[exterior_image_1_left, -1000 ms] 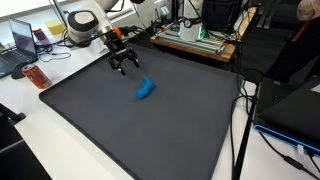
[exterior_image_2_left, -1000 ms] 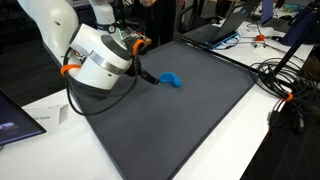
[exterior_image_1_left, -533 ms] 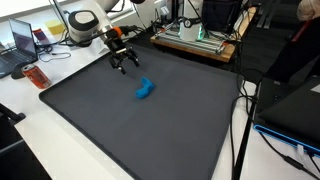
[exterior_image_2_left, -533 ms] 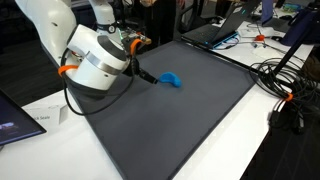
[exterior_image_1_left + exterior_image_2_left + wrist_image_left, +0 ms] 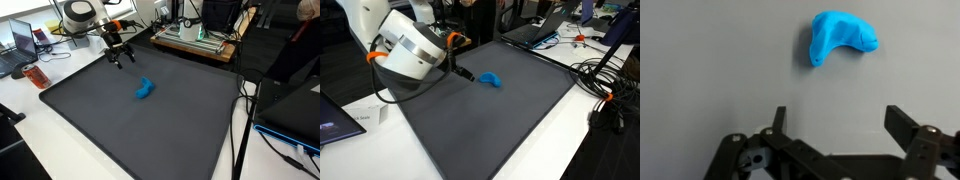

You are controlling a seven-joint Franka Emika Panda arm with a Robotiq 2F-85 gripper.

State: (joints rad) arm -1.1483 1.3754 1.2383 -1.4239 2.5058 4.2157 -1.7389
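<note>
Both jaws of the tool point(image 5: 835, 112) stand wide apart, gripping nothing, near the blue lump point(image 5: 840, 40).

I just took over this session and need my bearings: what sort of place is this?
Probably a lab or office workbench: a laptop and loose cables lie beside the dark mat, and electronic equipment stands behind it. A blue object lies on the mat.

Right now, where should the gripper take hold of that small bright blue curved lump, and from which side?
Grip the small bright blue curved lump across its bulky middle, coming straight down from above: it lies low and alone on the dark grey mat, and the open gripper likely spans it.
</note>
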